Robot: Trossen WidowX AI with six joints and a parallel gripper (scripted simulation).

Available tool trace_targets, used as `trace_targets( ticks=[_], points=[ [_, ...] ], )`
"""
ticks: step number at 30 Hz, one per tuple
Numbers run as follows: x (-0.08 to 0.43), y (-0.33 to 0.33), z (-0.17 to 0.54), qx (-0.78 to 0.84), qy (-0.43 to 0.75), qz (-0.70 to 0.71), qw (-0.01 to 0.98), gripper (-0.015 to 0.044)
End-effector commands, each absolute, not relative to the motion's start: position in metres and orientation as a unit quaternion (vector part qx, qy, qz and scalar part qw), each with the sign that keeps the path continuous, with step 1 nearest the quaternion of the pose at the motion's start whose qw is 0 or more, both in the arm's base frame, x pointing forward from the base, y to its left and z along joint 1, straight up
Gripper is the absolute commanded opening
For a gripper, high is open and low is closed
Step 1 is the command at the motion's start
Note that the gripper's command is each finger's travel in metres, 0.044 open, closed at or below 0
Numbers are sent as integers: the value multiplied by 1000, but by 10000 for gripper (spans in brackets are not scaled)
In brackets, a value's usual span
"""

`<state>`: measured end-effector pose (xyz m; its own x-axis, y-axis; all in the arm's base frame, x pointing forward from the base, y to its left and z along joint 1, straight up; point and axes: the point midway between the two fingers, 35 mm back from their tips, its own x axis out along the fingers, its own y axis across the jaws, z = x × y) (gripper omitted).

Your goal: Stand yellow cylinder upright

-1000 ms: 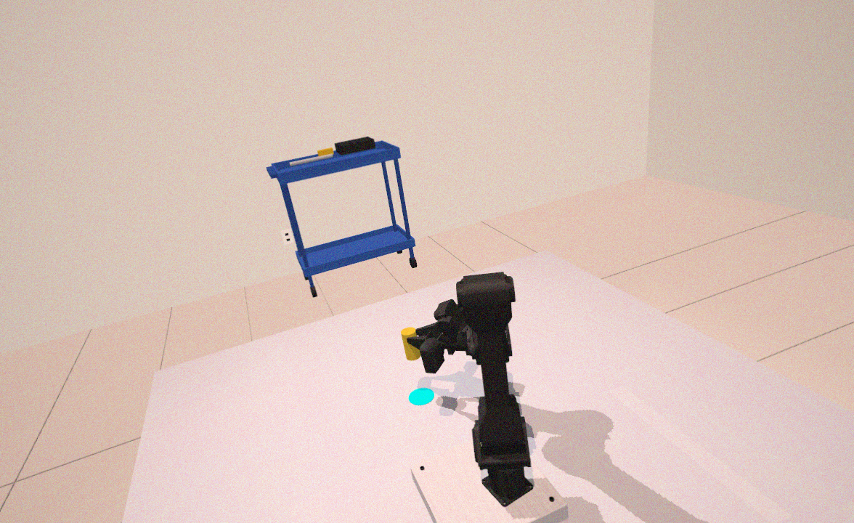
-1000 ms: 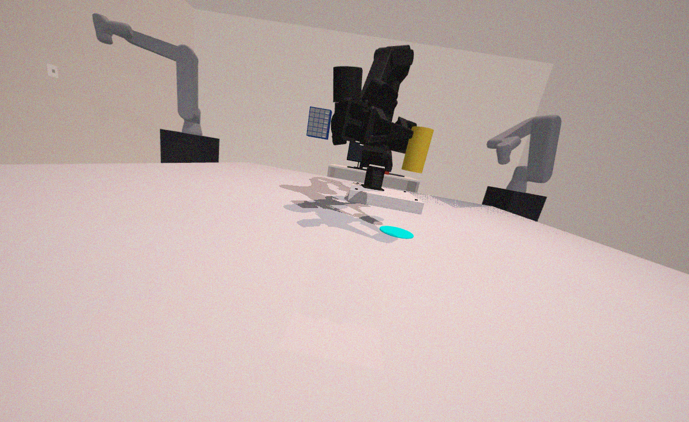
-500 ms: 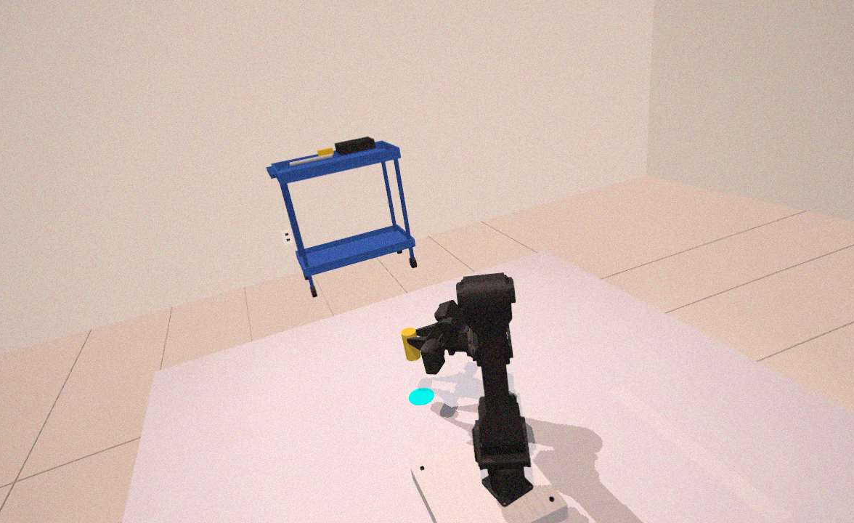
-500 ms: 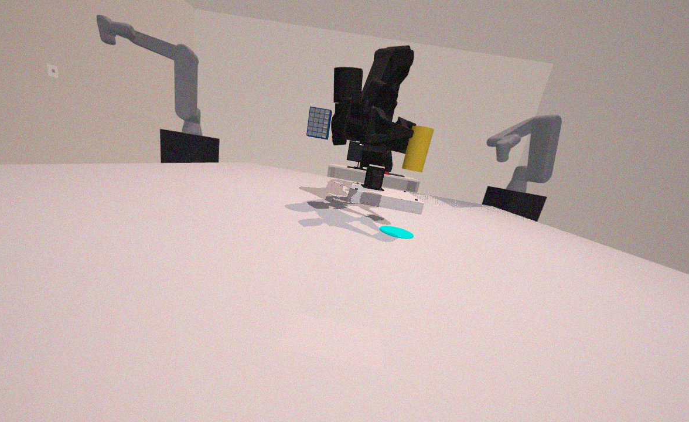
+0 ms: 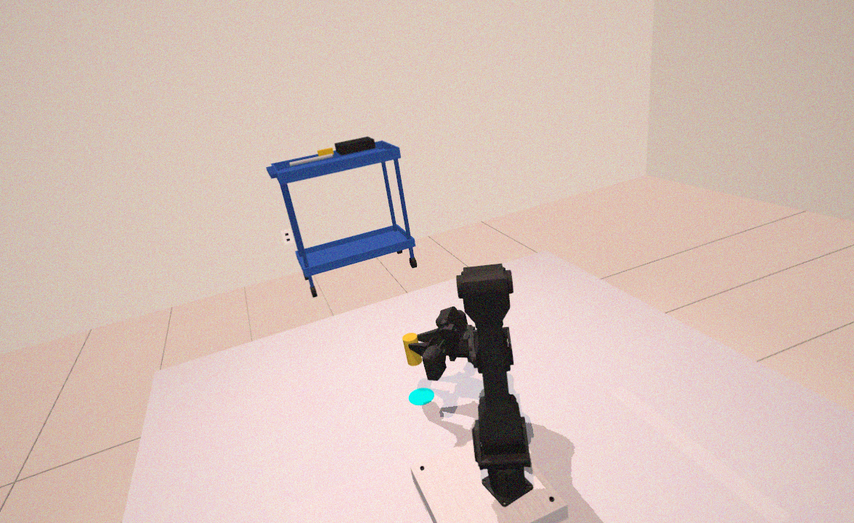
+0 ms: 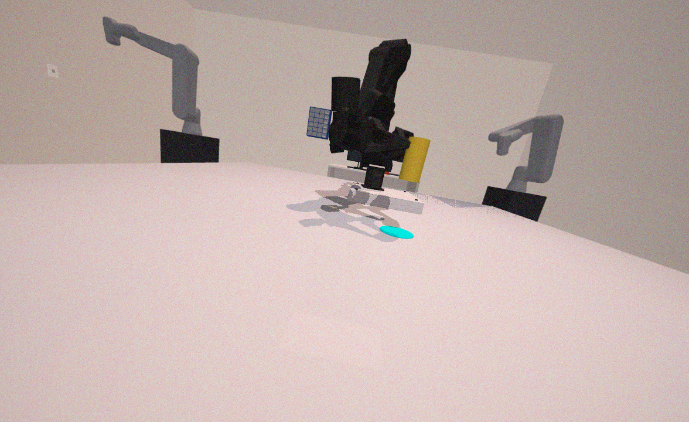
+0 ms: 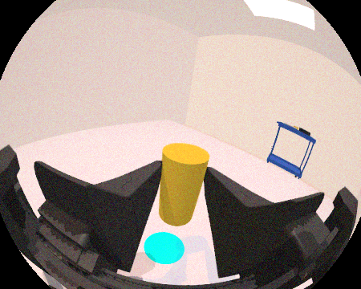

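The yellow tall cylinder (image 5: 412,351) (image 6: 414,160) (image 7: 181,186) is in the air, nearly upright with a slight tilt in the exterior view. My gripper (image 5: 415,346) (image 6: 409,142) (image 7: 184,169) is shut on it, one finger on each side of its upper part in the wrist view. The cyan circle (image 5: 420,396) (image 6: 396,232) (image 7: 164,248) lies flat on the pale table top. The cylinder hangs above the table, apart from the circle. In the wrist view the circle shows below the cylinder's lower end.
The arm's pale base plate (image 5: 452,497) (image 6: 409,205) is on the table near the circle. A blue cart (image 5: 355,250) (image 7: 285,165) stands beyond the table. Two grey arms (image 6: 184,78) (image 6: 545,149) on black stands are in the background of the exterior view.
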<state>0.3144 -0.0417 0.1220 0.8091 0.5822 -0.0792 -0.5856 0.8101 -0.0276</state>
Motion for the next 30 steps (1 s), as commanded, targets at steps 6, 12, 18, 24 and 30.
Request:
trace_targets(
  ticks=[6,12,18,24,30],
  points=[
    [316,-42,99,-21,35,310,950,105],
    [315,-42,85,-20,36,310,950,105],
    [314,-41,72,-20,36,310,950,105],
    [312,-39,59,-20,36,310,950,105],
    [310,-38,51,-20,36,310,950,105]
  ],
)
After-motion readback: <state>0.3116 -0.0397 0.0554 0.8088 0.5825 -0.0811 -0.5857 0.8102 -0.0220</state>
